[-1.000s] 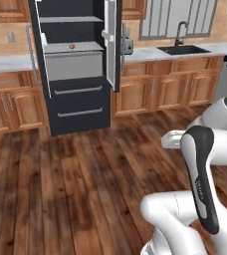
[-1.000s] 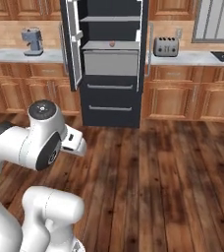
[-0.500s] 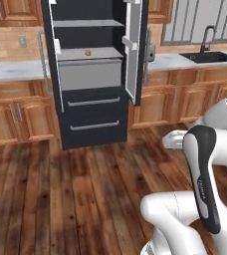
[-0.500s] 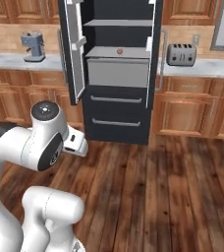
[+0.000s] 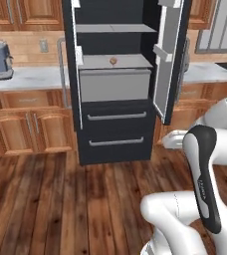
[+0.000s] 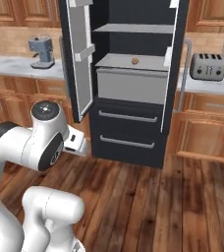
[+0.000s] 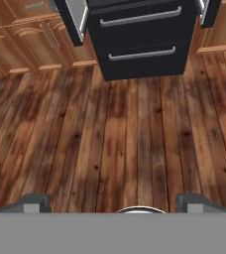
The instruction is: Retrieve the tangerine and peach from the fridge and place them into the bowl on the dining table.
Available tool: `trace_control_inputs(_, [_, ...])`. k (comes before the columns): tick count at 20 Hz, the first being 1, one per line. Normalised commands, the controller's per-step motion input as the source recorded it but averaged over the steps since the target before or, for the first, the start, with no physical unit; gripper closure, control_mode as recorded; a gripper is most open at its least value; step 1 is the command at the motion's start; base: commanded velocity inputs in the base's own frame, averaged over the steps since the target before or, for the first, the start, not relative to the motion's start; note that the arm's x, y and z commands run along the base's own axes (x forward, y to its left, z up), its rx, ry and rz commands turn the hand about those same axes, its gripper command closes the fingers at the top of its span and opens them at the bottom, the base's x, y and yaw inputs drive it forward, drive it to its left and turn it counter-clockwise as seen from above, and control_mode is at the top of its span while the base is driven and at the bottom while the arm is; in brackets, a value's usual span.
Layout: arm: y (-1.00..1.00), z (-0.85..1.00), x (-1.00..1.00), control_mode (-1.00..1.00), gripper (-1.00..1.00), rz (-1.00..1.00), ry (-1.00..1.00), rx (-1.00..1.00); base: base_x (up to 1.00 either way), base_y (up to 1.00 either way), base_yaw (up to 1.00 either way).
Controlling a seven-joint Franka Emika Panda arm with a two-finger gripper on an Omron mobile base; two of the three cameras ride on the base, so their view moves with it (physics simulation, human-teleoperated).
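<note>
From the left base view, the fridge (image 5: 118,84) stands with both doors swung open and the peach (image 5: 113,61) sits on a middle shelf. The right base view shows the same fruit above the drawers. In the hand view the gripper (image 7: 117,202) has its fingers spread wide over the wooden floor (image 7: 125,134), holding nothing.

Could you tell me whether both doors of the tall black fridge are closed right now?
No, both doors of the tall black fridge stand swung open, showing its light grey shelves and a small round fruit on one.
</note>
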Motion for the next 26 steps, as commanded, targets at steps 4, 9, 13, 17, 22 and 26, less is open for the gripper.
trace_control_inputs(4, [0.00,0.00,0.00,1.00,-1.00,0.00,0.00,0.00,0.93,-0.14,0.13])
trace_control_inputs(9, [0.00,0.00,0.00,1.00,-1.00,0.00,0.00,0.00,0.97,-0.14,0.12])
trace_control_inputs(13, [0.00,0.00,0.00,1.00,-1.00,0.00,0.00,0.00,0.89,-0.14,0.11])
trace_control_inputs(17, [0.00,0.00,0.00,1.00,-1.00,0.00,0.00,0.00,0.72,-0.16,0.10])
trace_control_inputs(22, [0.00,0.00,0.00,1.00,-1.00,0.00,0.00,0.00,0.52,-0.22,0.09])
trace_control_inputs(26, [0.00,0.00,0.00,1.00,-1.00,0.00,0.00,0.00,0.39,-0.27,0.08])
